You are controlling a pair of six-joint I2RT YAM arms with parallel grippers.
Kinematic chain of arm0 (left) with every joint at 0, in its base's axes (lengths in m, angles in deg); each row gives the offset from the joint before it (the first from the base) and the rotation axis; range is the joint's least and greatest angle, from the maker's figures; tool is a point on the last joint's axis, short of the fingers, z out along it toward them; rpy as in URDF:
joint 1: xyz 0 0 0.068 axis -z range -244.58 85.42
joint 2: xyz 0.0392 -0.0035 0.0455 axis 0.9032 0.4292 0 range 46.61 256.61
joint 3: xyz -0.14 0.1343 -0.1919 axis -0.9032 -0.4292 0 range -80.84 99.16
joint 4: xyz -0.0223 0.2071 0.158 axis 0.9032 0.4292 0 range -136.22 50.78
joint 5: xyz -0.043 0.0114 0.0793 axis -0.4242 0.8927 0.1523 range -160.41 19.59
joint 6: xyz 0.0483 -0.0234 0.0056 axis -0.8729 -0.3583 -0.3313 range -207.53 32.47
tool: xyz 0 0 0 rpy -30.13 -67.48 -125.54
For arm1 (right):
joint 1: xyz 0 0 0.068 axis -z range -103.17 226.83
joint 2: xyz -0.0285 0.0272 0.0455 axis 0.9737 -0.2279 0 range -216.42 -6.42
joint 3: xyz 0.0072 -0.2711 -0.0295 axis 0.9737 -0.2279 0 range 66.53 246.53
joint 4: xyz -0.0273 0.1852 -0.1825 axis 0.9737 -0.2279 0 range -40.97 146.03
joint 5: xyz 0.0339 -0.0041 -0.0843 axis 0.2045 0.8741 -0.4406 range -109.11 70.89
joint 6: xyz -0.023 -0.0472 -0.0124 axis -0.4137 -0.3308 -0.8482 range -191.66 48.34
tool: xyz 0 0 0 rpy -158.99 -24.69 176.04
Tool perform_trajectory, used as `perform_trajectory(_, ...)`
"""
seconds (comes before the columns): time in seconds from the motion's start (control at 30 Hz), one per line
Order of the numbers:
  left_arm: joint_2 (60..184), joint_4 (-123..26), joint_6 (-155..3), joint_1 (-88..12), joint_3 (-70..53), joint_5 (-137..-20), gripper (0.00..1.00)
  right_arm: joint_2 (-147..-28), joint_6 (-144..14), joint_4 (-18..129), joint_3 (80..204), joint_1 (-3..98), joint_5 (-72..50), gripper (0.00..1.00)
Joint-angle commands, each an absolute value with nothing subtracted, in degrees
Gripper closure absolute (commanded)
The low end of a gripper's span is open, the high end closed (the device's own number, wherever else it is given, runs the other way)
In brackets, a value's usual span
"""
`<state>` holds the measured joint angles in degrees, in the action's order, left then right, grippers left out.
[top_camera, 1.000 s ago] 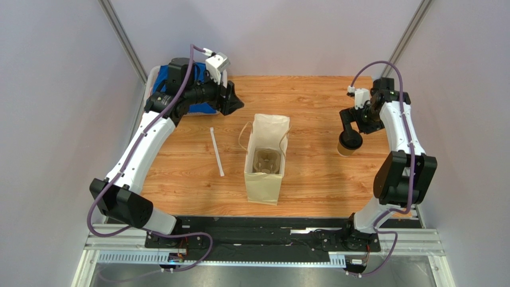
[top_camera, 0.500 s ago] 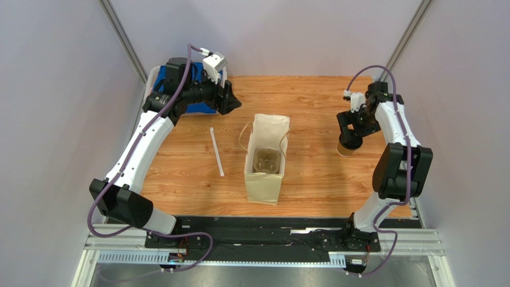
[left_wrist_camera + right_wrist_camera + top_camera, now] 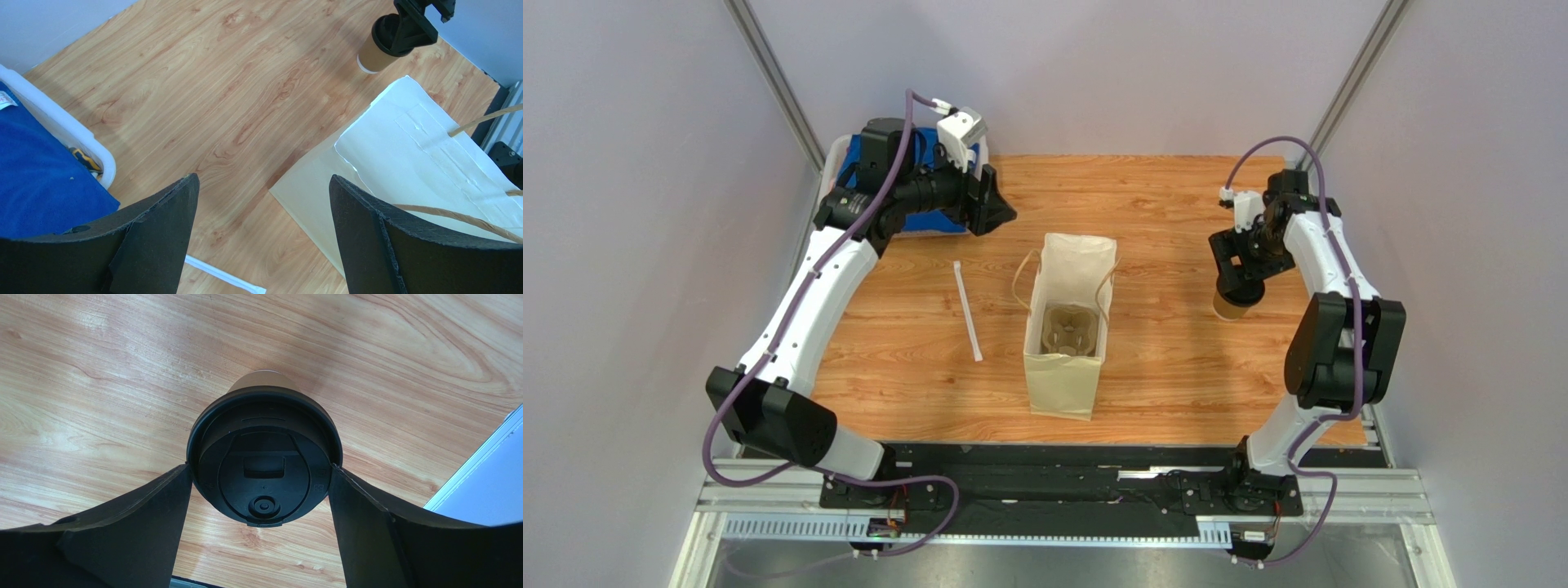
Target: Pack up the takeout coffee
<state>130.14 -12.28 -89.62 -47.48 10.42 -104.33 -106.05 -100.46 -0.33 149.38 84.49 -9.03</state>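
Observation:
The takeout coffee (image 3: 1230, 305), a small brown paper cup with a black lid, stands upright on the wooden table at the right. My right gripper (image 3: 1239, 277) is over it, open, with one finger on each side of the lid (image 3: 264, 456). In the right wrist view the fingertips (image 3: 178, 484) sit right at the lid's rim. The cup also shows far off in the left wrist view (image 3: 372, 56). My left gripper (image 3: 997, 208) is open and empty at the back left, above the table.
A cream paper bag (image 3: 1068, 368) stands open in the middle, with a pulp cup tray (image 3: 1069, 328) inside. A thin white straw (image 3: 966, 310) lies left of the bag. A white bin with blue contents (image 3: 928, 222) sits at the back left corner.
My right gripper has come down a little and settled round the cup's lid. The cup has not moved. The left arm has barely moved.

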Motion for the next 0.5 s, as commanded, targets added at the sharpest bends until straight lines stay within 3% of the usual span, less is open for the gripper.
perform_trajectory(0.0,128.7,-12.8,-90.8,-48.1,11.2,-105.6,0.13,-104.8,-101.5,2.0,147.9,84.2,-10.7,0.18)
perform_trajectory(0.33,128.9,-13.0,-89.9,-49.3,11.2,-106.0,0.14,-103.9,-102.5,-0.7,152.4,84.1,-10.5,0.42)
perform_trajectory(0.47,129.6,-13.2,-87.9,-51.3,11.4,-107.1,0.14,-105.3,-101.7,-5.5,163.3,84.1,-8.8,0.50)
